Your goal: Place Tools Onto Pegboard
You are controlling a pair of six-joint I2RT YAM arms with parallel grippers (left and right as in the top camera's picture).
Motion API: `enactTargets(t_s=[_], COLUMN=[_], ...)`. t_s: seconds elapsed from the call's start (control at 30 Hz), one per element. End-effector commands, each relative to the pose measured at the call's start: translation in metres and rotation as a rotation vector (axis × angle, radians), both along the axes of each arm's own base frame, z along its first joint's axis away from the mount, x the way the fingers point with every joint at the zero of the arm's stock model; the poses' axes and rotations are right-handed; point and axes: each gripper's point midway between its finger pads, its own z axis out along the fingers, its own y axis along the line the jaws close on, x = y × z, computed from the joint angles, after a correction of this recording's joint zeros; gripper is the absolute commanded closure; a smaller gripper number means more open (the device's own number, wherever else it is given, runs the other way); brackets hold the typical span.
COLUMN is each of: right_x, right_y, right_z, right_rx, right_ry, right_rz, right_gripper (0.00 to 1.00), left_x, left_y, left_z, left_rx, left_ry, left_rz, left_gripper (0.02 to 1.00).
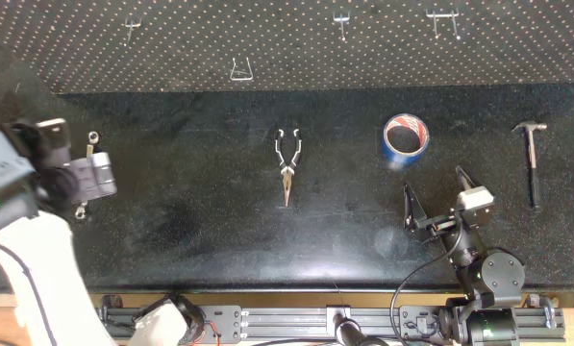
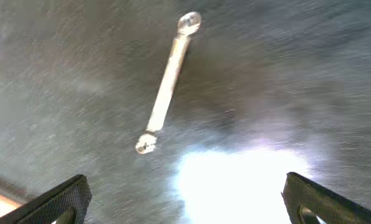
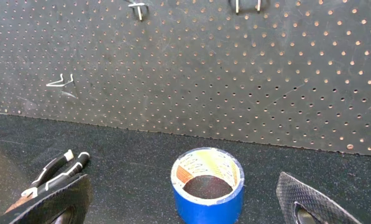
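Note:
A slim silver wrench (image 2: 165,87) lies flat on the black mat right below my left gripper (image 2: 186,205), which hovers above it open and holds nothing. In the top view the left wrist (image 1: 83,178) covers most of the wrench (image 1: 92,140). A blue tape roll (image 1: 405,137) stands on its end near the pegboard (image 1: 296,43). My right gripper (image 1: 436,192) sits just in front of the tape roll (image 3: 207,185), open and empty. Pliers (image 1: 287,163) with white-tipped handles lie mid-table. A hammer (image 1: 531,161) lies at the far right.
The pegboard (image 3: 235,81) rises behind the mat and carries metal hooks: a wire loop (image 1: 240,69), a single hook (image 1: 340,19), a double hook (image 1: 443,17) and one at the left (image 1: 130,24). The pliers' handles (image 3: 58,167) lie left of the tape.

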Motion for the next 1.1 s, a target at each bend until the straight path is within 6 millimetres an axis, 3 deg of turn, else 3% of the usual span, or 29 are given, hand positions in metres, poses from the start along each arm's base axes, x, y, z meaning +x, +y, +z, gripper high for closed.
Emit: enactTargets(t_s=[0.03, 0.2, 0.37, 0.63, 1.1], right_x=[-0.001, -0.001, -0.001, -0.001, -0.001], right_y=[0.001, 0.001, 0.001, 0.001, 0.001], right_z=[-0.001, -0.001, -0.001, -0.001, -0.001], right_rx=[0.013, 0.013, 0.013, 0.013, 0.013], right_ry=[0.006, 0.006, 0.006, 0.006, 0.006], right_rz=[0.004, 0.004, 0.004, 0.004, 0.004], right_gripper=[0.025, 0.025, 0.025, 0.025, 0.027], left_x=[-0.020, -0.019, 0.012, 0.044, 0.047], left_y=[0.046, 0.061, 0.064, 0.069, 0.068], left_z=[-0.022, -0.058, -0.085, -0.113, -0.156], left_rx=[0.007, -0.120, -0.244, -0.271, -0.280], left_ry=[0.142, 0.194, 0.187, 0.248, 0.382], left_rz=[-0.080, -0.083, -0.129, -0.216, -0.288], left_gripper=[0.025, 0.025, 0.023, 0.025, 0.023])
